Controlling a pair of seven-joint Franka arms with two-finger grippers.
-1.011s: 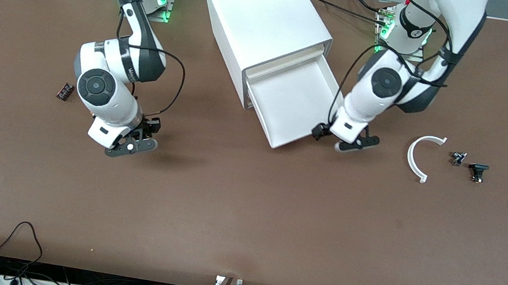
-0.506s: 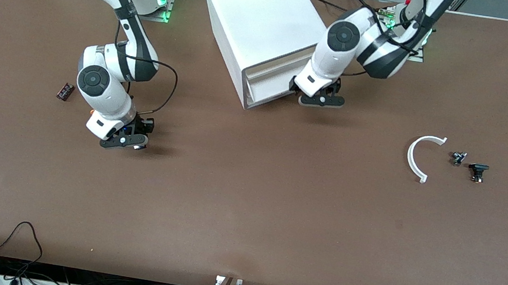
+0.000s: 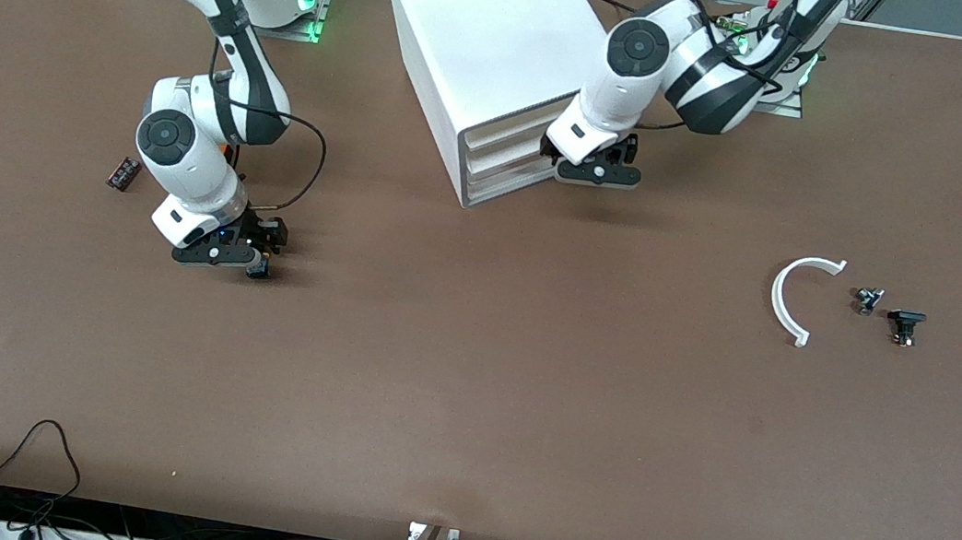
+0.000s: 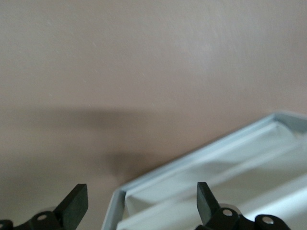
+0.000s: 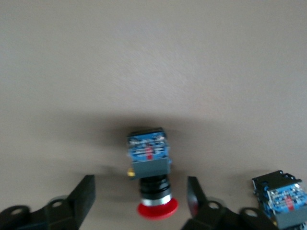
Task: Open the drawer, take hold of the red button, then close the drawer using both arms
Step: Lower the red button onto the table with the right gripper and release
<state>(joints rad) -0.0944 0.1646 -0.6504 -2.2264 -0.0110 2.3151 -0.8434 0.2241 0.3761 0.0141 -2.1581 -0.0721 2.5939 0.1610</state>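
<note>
Red-capped button (image 5: 149, 179) between open right tool (image 5: 139, 196).

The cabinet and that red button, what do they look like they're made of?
The cabinet: probably plastic, with smooth, evenly white, slightly glossy walls and rounded corners. The button: a shiny red cap, likely plastic, above a bright silvery ring that could be metal, on a dark, matte block body with blue parts.
</note>
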